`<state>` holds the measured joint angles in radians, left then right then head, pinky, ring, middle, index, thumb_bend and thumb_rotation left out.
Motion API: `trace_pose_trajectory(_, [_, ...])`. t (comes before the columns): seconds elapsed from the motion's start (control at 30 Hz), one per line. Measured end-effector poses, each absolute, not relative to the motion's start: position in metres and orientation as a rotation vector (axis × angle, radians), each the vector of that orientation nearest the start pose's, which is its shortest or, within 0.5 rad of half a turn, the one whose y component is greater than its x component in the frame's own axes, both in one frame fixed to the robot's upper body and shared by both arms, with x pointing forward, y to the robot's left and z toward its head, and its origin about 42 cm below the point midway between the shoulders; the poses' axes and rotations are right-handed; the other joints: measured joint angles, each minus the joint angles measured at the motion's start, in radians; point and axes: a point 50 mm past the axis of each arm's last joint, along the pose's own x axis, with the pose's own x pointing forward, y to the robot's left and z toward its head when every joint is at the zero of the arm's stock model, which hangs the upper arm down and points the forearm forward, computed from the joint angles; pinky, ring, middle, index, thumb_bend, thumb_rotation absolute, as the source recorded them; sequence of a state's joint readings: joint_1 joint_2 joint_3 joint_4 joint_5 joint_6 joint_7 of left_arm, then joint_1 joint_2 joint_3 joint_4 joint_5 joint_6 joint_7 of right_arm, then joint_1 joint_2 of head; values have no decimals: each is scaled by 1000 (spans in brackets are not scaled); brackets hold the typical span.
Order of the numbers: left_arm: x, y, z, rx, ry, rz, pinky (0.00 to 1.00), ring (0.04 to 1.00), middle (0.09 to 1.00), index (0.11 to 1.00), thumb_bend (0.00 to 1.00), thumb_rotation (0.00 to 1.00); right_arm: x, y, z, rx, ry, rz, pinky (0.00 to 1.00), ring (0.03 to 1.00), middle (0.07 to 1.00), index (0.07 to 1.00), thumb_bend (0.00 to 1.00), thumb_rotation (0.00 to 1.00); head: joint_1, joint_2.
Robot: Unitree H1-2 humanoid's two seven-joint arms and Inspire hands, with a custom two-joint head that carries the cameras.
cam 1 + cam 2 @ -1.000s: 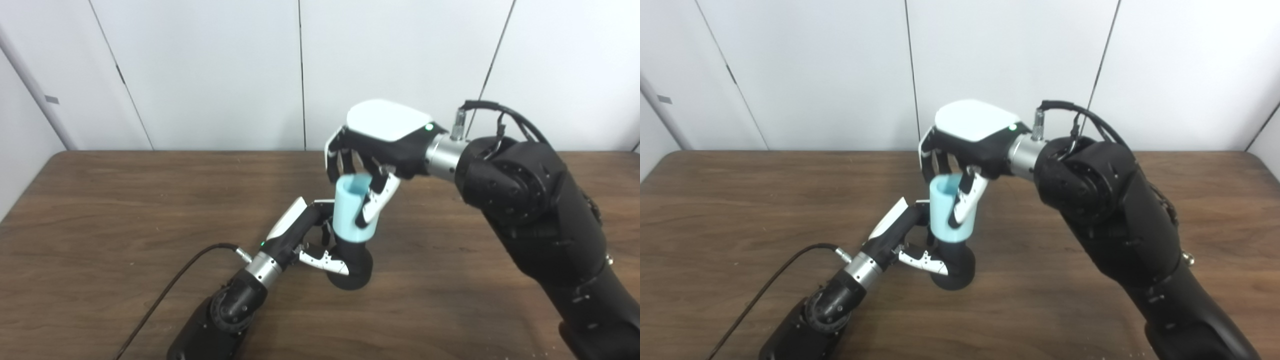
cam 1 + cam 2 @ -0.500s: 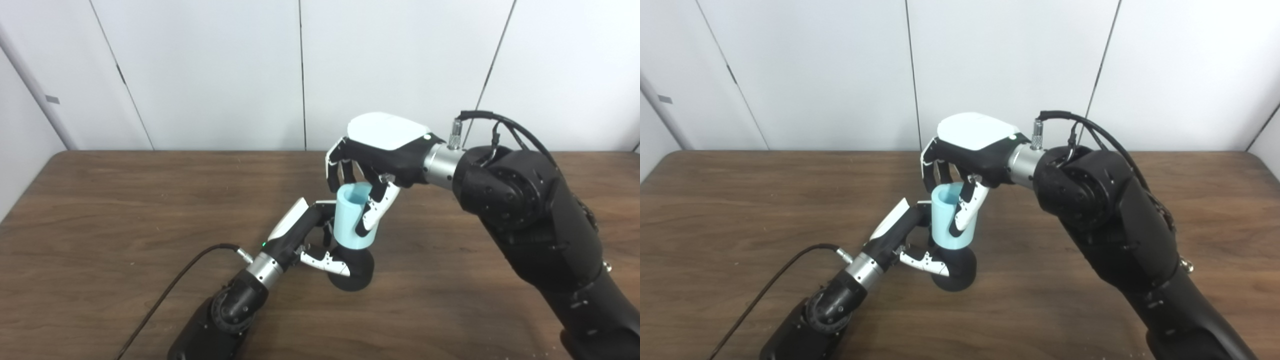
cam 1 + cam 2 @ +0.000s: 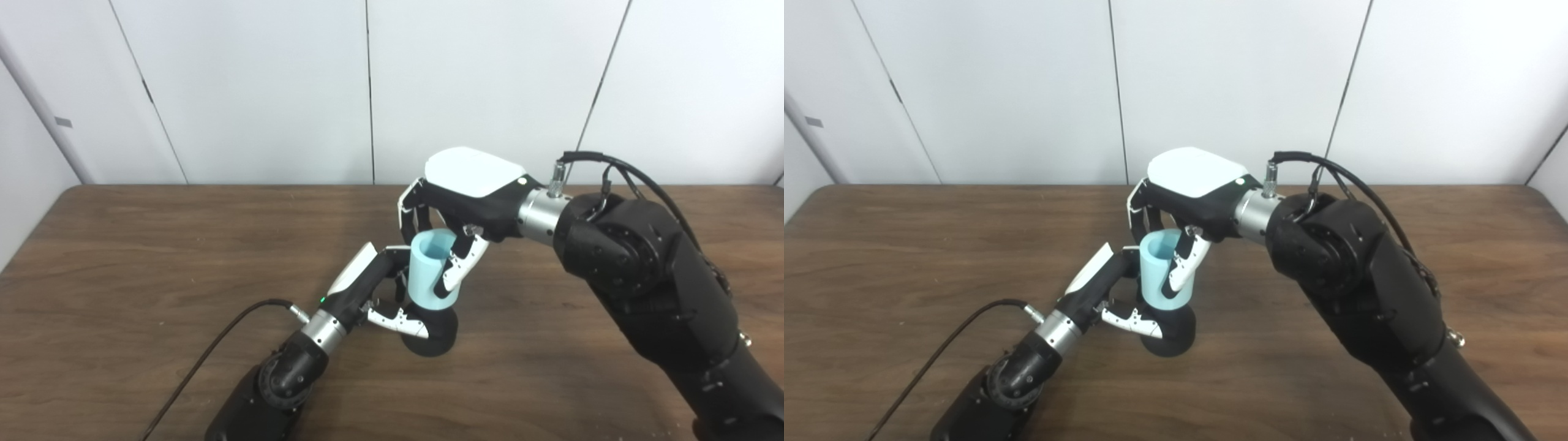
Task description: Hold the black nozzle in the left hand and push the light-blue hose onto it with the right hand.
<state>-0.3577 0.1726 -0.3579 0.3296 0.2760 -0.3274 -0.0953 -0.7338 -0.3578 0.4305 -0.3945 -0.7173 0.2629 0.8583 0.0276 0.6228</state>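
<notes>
The black nozzle (image 3: 432,334) stands on its round base on the wooden table (image 3: 122,257), near the middle. My left hand (image 3: 380,294) is shut on the nozzle from the left, its white-tipped thumb across the front. The light-blue hose (image 3: 429,269), a short open-topped tube, sits upright over the top of the nozzle and hides its neck. My right hand (image 3: 459,202) is shut on the hose from above and behind, fingers wrapped round its upper part. The same scene shows in the right eye view, with the hose (image 3: 1159,269) over the nozzle (image 3: 1170,337).
A black cable (image 3: 208,355) runs from my left wrist toward the bottom edge. My bulky right forearm (image 3: 649,288) crosses the right side of the table. White wall panels stand behind the table's far edge.
My right hand has moved down with the hose, which now covers more of the nozzle, so less black shows below it. My left hand and the nozzle have stayed in place.
</notes>
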Motion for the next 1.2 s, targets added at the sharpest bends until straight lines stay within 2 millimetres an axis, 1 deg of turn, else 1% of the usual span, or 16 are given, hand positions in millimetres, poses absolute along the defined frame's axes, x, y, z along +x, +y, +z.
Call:
trace_pose_trajectory(0.1, [372, 148, 123, 522, -340, -555, 179, 258, 338, 481, 523, 79, 360, -128, 352, -1364, -496, 743, 85, 157, 470, 480, 529, 0, 0, 2])
trace_pose_trajectory(0.2, [371, 148, 123, 522, -340, -558, 178, 258, 338, 481, 523, 79, 355, -129, 347, -1370, -533, 729, 97, 169, 470, 479, 529, 0, 2, 2])
trace_pose_trajectory(0.23, [371, 148, 123, 522, -340, -559, 178, 258, 338, 481, 523, 79, 354, -129, 346, -1378, -545, 721, 133, 212, 437, 491, 526, 0, 0, 3])
trace_pose_trajectory(0.3, [371, 148, 123, 522, -340, -561, 178, 258, 338, 481, 523, 79, 350, -128, 343, -1408, -587, 706, 181, 264, 415, 503, 524, 0, -2, 3])
trace_pose_trajectory(0.37, [371, 148, 123, 522, -340, -562, 178, 258, 338, 481, 523, 79, 346, -128, 340, -1434, -627, 690, 197, 277, 409, 505, 524, 0, -2, 2])
trace_pose_trajectory(0.5, [371, 148, 123, 522, -340, -563, 178, 258, 338, 481, 523, 79, 344, -128, 337, -1449, -659, 675, 193, 268, 401, 505, 524, 0, 0, 2])
trace_pose_trajectory(0.67, [370, 148, 123, 522, -340, -563, 180, 259, 338, 481, 522, 79, 345, -128, 336, -1446, -655, 677, 186, 266, 405, 506, 524, 0, 5, 6])
trace_pose_trajectory(0.8, [370, 148, 122, 521, -337, -560, 180, 259, 339, 481, 523, 79, 349, -127, 333, -1436, -631, 688, 182, 264, 402, 505, 524, 0, 5, 6])
trace_pose_trajectory(1.17, [370, 148, 122, 521, -337, -560, 178, 258, 338, 481, 523, 79, 351, -126, 331, -1419, -613, 696, 180, 264, 398, 509, 522, 0, 5, 5])
trace_pose_trajectory(1.2, [370, 148, 122, 520, -337, -560, 178, 258, 338, 481, 523, 79, 351, -126, 331, -1419, -612, 696, 189, 274, 404, 511, 522, 0, 5, 5])
